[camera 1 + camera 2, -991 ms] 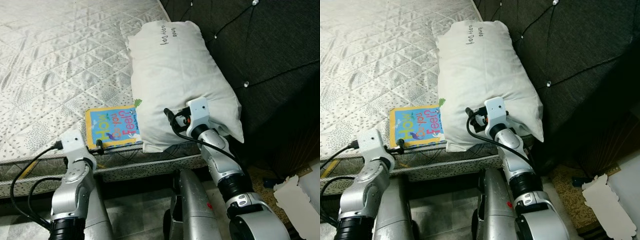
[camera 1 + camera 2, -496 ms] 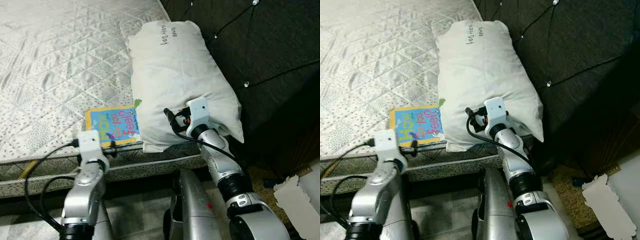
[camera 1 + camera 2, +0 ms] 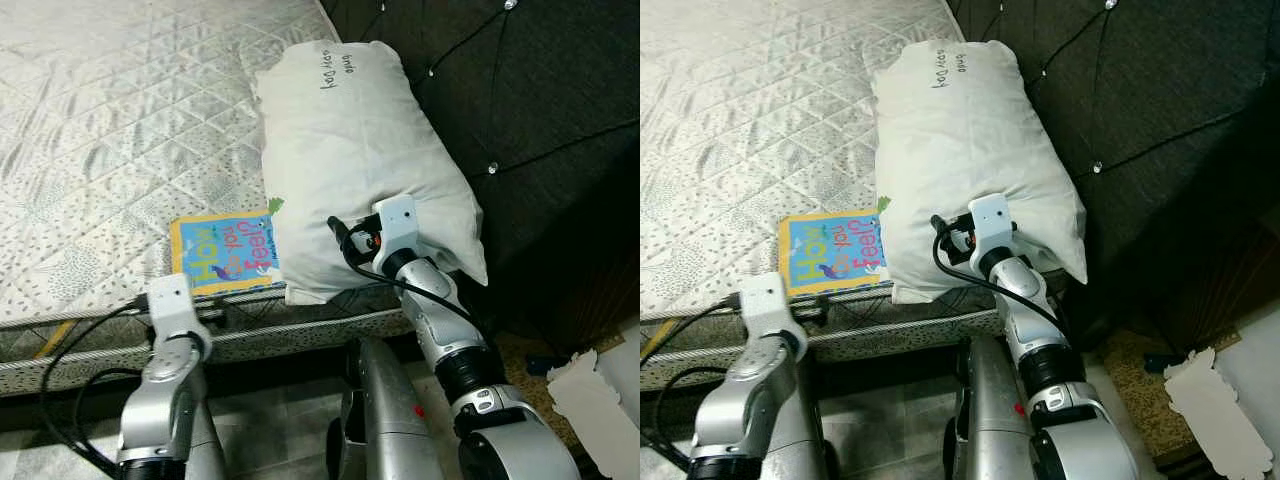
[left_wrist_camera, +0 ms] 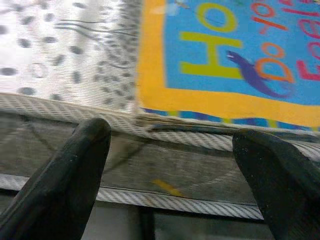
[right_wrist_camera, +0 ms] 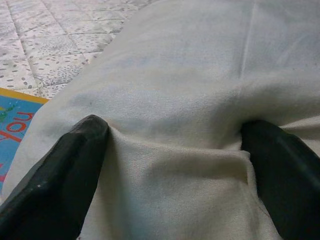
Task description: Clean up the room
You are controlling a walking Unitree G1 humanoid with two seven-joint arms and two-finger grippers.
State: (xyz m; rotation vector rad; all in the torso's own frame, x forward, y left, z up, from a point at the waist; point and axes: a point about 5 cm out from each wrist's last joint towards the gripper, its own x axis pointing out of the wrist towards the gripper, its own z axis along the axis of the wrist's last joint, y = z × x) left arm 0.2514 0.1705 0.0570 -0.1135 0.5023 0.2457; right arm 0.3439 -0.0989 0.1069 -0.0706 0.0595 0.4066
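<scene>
A white pillow point(image 3: 350, 150) lies at the head of the bed, lengthwise along the dark headboard. A colourful children's book point(image 3: 225, 255) lies flat on the mattress point(image 3: 120, 120), touching the pillow's near left corner, close to the bed's front edge. My right gripper point(image 5: 175, 150) is open and pressed into the pillow's near end, with fabric bulging between its fingers point(image 5: 65, 170). My left gripper point(image 4: 172, 170) is open just below the book point(image 4: 240, 60). It faces the side of the mattress and holds nothing.
The tufted dark headboard point(image 3: 540, 120) rises on the right of the pillow. White cardboard pieces point(image 3: 600, 390) lie on the floor at the lower right. A yellow strip point(image 3: 58, 337) shows under the mattress edge at the left. My torso stands against the bed's front.
My left gripper swung right toward the book's front edge, then dropped lower to the mattress side. The right gripper, pillow and book have not moved.
</scene>
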